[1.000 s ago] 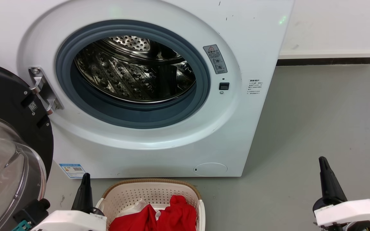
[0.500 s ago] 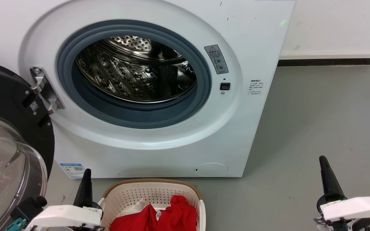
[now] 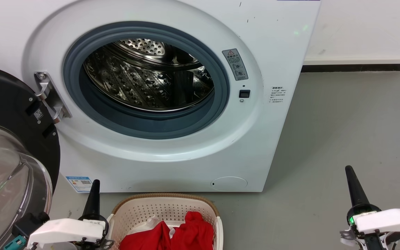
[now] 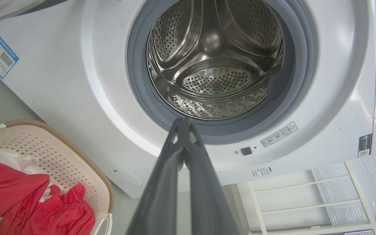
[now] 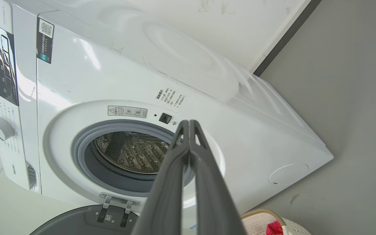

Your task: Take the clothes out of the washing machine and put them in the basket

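The white washing machine (image 3: 276, 45) stands with its black-framed door (image 3: 9, 114) swung open to the left, and its steel drum (image 3: 148, 80) shows bare metal. On the floor in front sits the cream basket (image 3: 167, 199), holding the red and white clothes (image 3: 172, 234). My left gripper (image 3: 95, 184) is shut, just left of the basket and holding nothing. Over the floor at the lower right, my right gripper (image 3: 349, 171) is shut and holds nothing. The left wrist view shows the drum (image 4: 214, 58), basket (image 4: 80, 166) and clothes (image 4: 28, 199); the right wrist view shows the machine (image 5: 116, 78).
Grey floor (image 3: 352, 121) stretches to the right of the machine up to a white wall with a dark skirting (image 3: 352, 66). In the left wrist view, a white metal rack (image 4: 305, 199) stands beside the machine.
Both arms have moved slightly away from the bottom edge, with the right gripper's tip rising a little. The head camera has shifted a little. Clothes and basket lie as before.
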Available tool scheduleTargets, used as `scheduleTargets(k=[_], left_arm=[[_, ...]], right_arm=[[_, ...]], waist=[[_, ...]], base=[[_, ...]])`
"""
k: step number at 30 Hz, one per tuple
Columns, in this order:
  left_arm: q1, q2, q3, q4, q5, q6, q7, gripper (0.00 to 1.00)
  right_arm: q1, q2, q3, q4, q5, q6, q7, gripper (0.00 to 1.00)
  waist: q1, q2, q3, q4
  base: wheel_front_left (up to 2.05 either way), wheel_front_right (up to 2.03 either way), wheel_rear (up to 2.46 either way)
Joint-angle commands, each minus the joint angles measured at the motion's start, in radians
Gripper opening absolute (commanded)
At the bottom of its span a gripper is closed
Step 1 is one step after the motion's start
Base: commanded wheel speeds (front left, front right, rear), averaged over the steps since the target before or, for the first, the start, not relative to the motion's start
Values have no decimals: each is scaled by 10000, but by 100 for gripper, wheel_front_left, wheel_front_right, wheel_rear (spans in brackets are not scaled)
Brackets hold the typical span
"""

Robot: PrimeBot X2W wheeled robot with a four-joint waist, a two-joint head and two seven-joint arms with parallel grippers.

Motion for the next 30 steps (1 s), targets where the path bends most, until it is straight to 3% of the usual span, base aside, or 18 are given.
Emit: scheduleTargets(k=[1, 30], left_arm=[[-247, 14, 19, -48, -178, -51, 47, 0], [-629, 14, 120, 241, -2938, -178, 718, 0]], right_arm=[[-272, -71, -23, -28, 182, -2, 55, 0], [-635, -33, -217, 361, 2987, -3, 763, 0]], waist=[[0, 0, 0, 1], [-1, 0, -25, 85]], base=[[0, 0, 0], [0, 0, 0]])
